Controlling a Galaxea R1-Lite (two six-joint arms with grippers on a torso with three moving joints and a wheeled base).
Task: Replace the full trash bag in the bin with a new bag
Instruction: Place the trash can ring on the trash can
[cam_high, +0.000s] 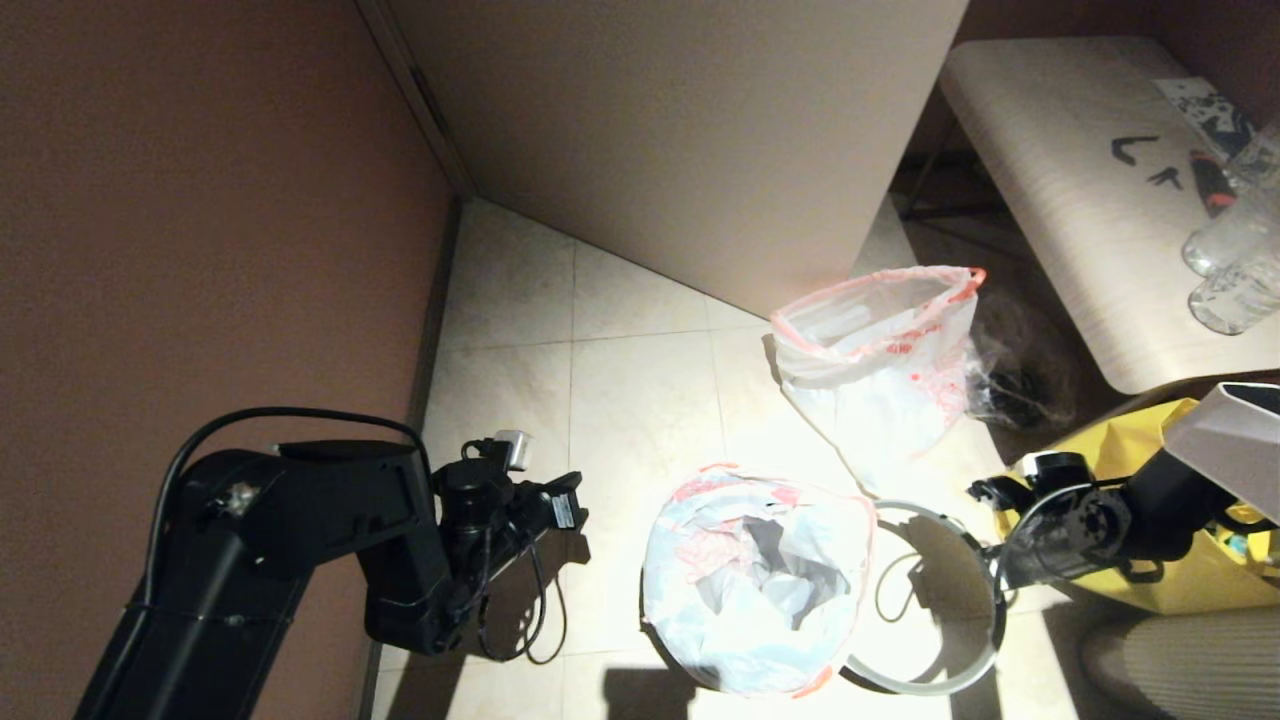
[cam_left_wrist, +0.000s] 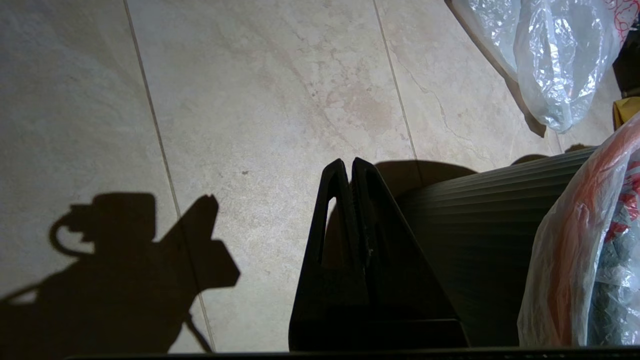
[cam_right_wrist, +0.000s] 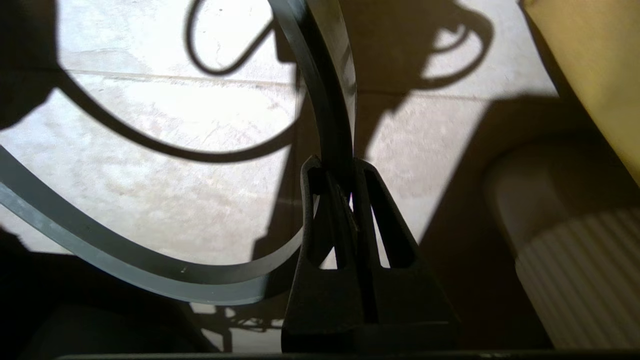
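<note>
Grey hoop (cam_right_wrist: 327, 95) pinched in my right fingers (cam_right_wrist: 339, 172), just beside the bin (cam_left_wrist: 480, 240). Full bag (cam_high: 755, 580) sits in bin. Left fingers (cam_left_wrist: 348, 167) pressed together, beside bin.

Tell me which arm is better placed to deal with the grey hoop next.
Right. The right gripper has its jaws shut on the hoop, beside the bin. The left gripper is shut on nothing, over bare floor on the bin's far side.

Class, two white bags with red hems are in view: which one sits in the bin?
The nearer bag, draped over the grey bin. The other bag stands farther back on the floor, beside the wall.
</note>
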